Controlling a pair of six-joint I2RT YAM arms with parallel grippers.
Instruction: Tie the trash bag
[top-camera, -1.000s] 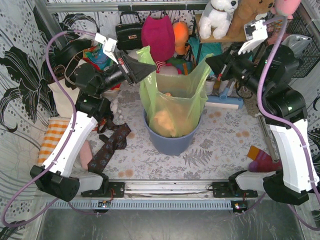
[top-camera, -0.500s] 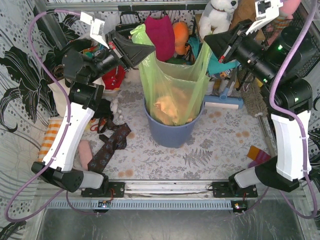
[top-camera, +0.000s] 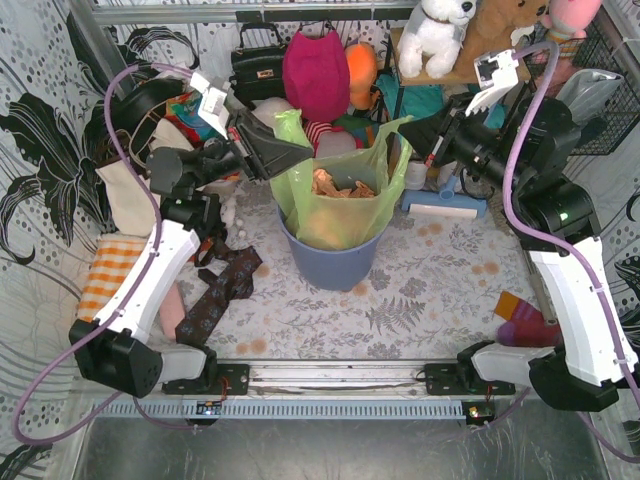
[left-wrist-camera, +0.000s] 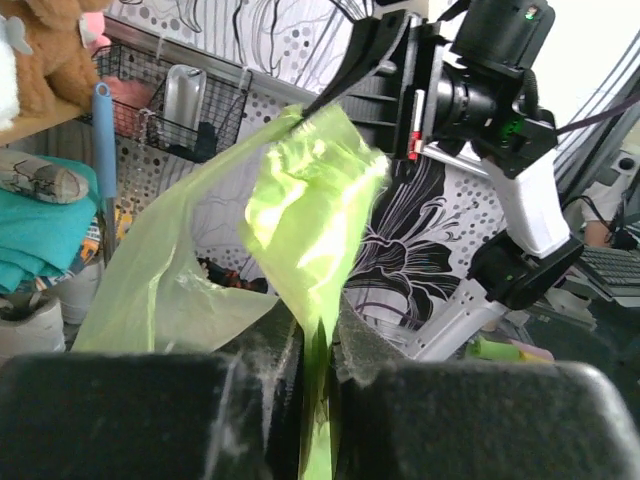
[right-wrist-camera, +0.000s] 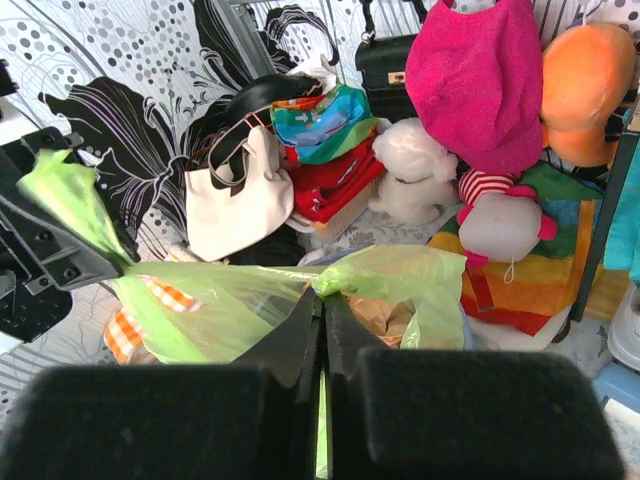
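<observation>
My left gripper (top-camera: 303, 152) pinches the left rim corner of the trash bag (top-camera: 335, 205), and my right gripper (top-camera: 410, 128) pinches the right corner. The bag sits in the blue bin (top-camera: 335, 272) between them, mouth stretched left to right.

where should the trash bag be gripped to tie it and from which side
Take the trash bag by its two drawn-up rim corners, one from the left, one from the right. The film there is gathered into thin flaps above the bin, easy to pinch flat; the left gripper and right gripper each clamp one.
</observation>
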